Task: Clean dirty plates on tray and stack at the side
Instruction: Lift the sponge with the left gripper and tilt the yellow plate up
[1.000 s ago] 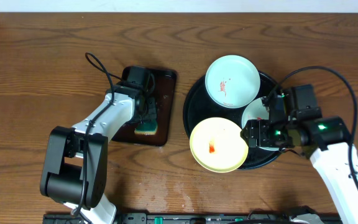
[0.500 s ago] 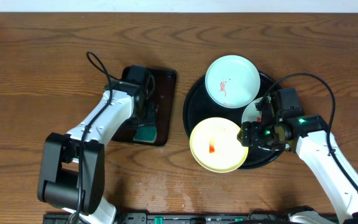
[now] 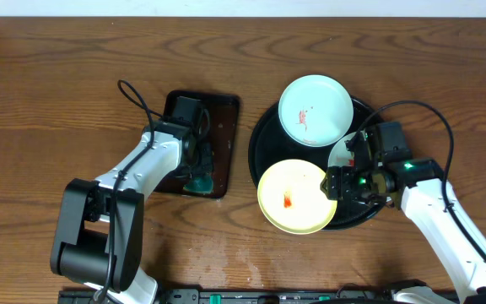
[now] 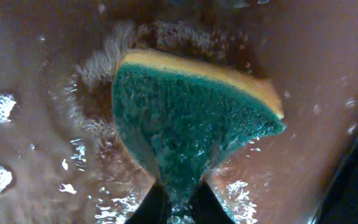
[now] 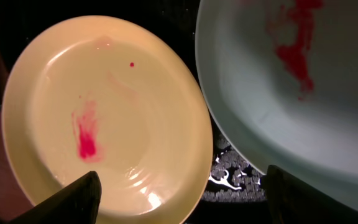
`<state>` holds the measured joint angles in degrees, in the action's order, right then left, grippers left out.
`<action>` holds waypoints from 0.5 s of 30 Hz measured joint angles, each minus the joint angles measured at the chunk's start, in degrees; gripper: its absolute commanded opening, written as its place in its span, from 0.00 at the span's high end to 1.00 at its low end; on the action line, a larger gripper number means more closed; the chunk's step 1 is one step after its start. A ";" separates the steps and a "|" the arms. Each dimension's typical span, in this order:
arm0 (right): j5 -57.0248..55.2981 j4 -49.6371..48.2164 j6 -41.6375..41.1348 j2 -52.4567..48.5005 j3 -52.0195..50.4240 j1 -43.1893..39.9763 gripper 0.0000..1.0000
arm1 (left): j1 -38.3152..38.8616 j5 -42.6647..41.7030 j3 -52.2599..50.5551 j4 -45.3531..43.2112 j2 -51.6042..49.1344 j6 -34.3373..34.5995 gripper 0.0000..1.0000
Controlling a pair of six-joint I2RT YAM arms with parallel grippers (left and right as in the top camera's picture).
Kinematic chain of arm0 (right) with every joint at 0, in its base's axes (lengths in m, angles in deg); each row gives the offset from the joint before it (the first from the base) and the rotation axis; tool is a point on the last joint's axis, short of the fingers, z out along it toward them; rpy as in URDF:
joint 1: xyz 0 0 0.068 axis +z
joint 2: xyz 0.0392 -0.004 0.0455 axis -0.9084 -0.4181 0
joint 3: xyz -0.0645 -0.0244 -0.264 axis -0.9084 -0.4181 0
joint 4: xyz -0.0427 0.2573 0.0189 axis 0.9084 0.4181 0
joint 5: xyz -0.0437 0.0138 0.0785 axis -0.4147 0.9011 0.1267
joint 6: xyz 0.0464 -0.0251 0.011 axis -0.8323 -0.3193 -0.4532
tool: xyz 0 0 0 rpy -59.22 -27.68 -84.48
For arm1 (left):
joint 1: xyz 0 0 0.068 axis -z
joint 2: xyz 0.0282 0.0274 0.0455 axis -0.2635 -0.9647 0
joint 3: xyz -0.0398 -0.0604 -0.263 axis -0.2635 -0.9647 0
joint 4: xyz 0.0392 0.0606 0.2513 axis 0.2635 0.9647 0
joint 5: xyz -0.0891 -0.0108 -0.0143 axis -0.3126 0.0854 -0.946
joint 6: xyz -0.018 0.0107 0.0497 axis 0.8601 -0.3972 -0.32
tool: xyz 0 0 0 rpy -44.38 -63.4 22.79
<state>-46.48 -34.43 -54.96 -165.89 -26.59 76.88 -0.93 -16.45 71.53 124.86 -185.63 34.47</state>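
Overhead, the plates all lie on the tray. One mint plate sits at its far edge, the yellow plate overlaps its near rim, and a second mint plate is half hidden under the right pincer. Left of the tray, the left pincer dips into the small dark tray.

Left wrist: this pincer is clamped on the sponge (foam all round).

Right wrist: the jaws stand apart, empty, over both plates' rims. We judge no wiping has begun. Next, the sponge must cross to the tray while the right pincer steadies a rim.

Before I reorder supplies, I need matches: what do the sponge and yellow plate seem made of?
The sponge: soft yellow foam under a rough, fibrous teal scouring face; it squashes where pinched. The yellow plate: smooth, glossy, perhaps glazed ceramic or melamine; reflections show, material unclear.
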 measured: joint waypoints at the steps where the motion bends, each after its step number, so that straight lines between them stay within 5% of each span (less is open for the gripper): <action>1: 0.02 -1.14 0.09 0.00 -0.90 0.00 0.22 | 0.00 -0.04 0.09 0.26 0.00 -0.02 0.93; 15: 0.98 -12.39 -0.24 0.00 -9.86 0.00 0.52 | 0.13 -0.37 14.56 17.00 2.89 -1.25 0.93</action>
<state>-45.49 -46.82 -55.20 -165.89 -36.45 76.88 -0.80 -16.82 86.09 141.87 -182.74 33.23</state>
